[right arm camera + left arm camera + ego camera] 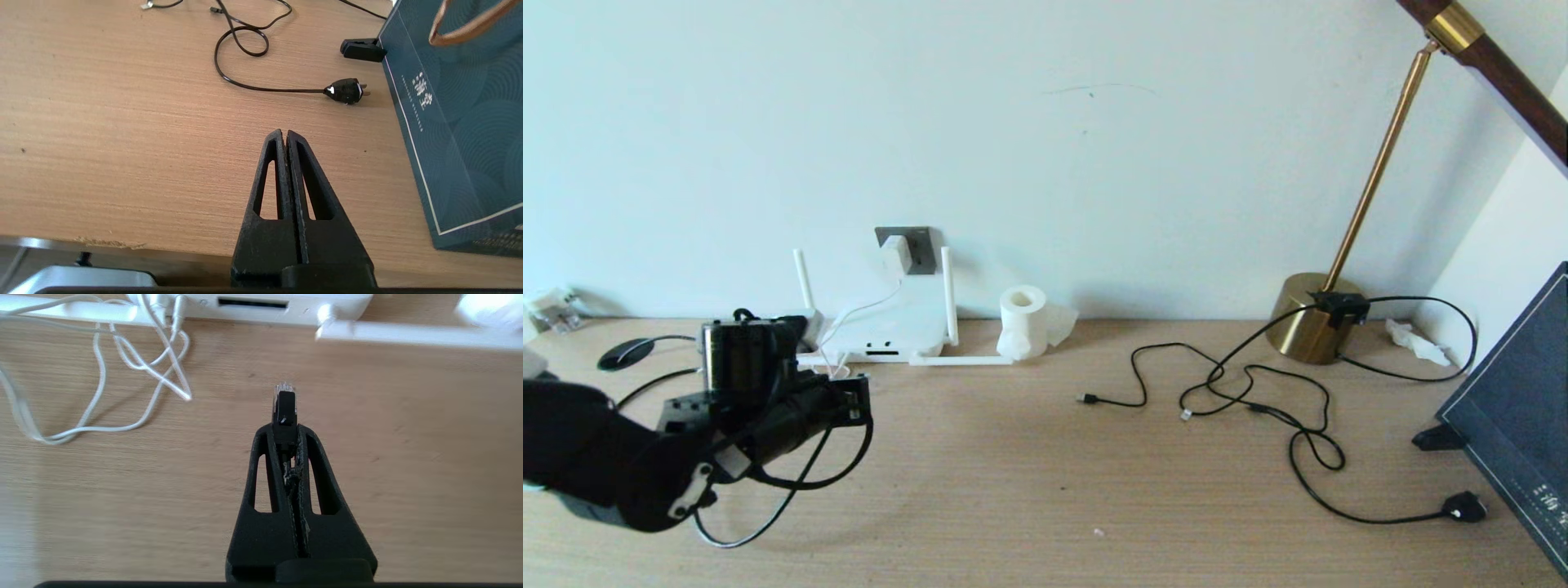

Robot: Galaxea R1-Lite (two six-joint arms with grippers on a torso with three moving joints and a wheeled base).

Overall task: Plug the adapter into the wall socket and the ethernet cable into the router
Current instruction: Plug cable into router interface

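Note:
The white adapter [897,254] sits on the dark grey wall socket [922,251], and its thin cord [135,367] hangs down to the white router [890,331] on the desk. My left gripper [858,400] [285,430] hovers in front of the router, shut on the ethernet cable's black plug [284,408]. The plug's clear tip points at the router's port edge [253,308], a short way off. The black ethernet cable [792,483] loops under my left arm. My right gripper [285,134] is shut and empty over the desk's near right edge, out of the head view.
A tissue roll [1023,321] stands right of the router, beside a fallen antenna [964,359]. Thin black USB cables [1241,392] tangle mid-right. The brass lamp base [1315,322], its bulky plug [1463,508] and a dark blue bag [1519,408] fill the right side.

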